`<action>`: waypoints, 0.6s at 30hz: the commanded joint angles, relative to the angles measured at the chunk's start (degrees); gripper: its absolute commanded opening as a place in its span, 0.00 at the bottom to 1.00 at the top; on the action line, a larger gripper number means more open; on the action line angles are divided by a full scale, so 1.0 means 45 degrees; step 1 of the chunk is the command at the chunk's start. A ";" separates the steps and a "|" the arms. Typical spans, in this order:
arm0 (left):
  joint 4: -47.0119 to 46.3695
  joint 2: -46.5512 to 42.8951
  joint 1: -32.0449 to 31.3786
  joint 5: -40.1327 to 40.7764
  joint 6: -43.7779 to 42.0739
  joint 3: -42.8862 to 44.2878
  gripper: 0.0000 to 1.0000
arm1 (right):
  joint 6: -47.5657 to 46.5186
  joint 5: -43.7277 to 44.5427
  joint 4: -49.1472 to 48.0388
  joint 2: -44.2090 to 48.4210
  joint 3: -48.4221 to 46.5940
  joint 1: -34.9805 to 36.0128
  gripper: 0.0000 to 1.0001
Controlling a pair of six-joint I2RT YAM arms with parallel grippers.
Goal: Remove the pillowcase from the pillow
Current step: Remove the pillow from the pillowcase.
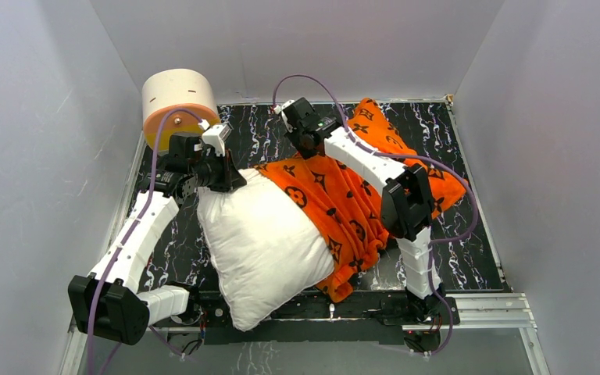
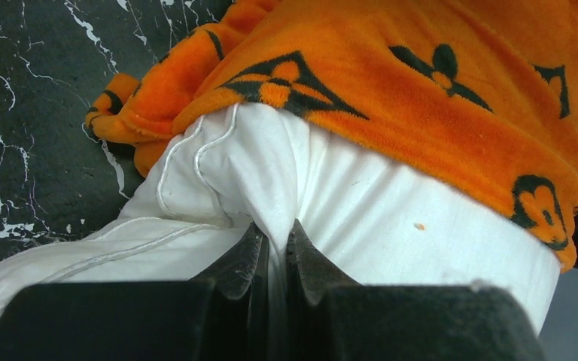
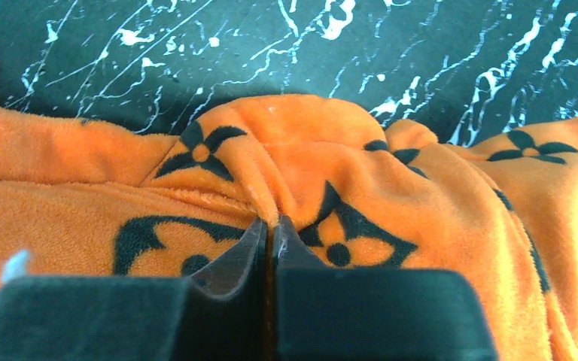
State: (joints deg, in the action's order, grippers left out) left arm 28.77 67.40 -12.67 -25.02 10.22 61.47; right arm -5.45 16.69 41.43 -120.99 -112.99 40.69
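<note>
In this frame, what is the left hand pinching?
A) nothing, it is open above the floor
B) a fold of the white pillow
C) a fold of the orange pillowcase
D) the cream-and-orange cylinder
B: in the left wrist view the left hand is closed on a bunched fold of the white pillow, just below the edge of the pillowcase.

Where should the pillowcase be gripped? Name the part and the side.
Grip a raised fold of the pillowcase on its far edge, toward the left near the opening, coming from above. The plush bunches into ridges there, and the pillow sticks out the near-left opening, so pulling right likely strips it.
</note>
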 commanded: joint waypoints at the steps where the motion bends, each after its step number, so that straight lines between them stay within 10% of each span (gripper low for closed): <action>1: 0.0902 -0.0777 0.0100 0.0933 -0.0202 0.0044 0.00 | -0.0611 0.4439 -0.0301 0.1031 0.0492 -0.1534 0.05; 12: 0.1303 -0.1172 0.0100 0.1542 -0.0253 -0.0037 0.00 | 0.0732 0.4756 -0.0785 0.2004 -0.0234 -0.4473 0.06; 18: 0.1262 -0.0873 0.0100 0.1343 -0.0400 0.0121 0.00 | 0.2164 -0.0060 0.0066 0.2787 -0.0549 -0.4395 0.22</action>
State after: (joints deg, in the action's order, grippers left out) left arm 25.34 65.89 -13.96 -23.09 11.11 61.47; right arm 3.05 15.59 43.83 -114.67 -112.07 27.00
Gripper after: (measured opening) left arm 0.052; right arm 0.164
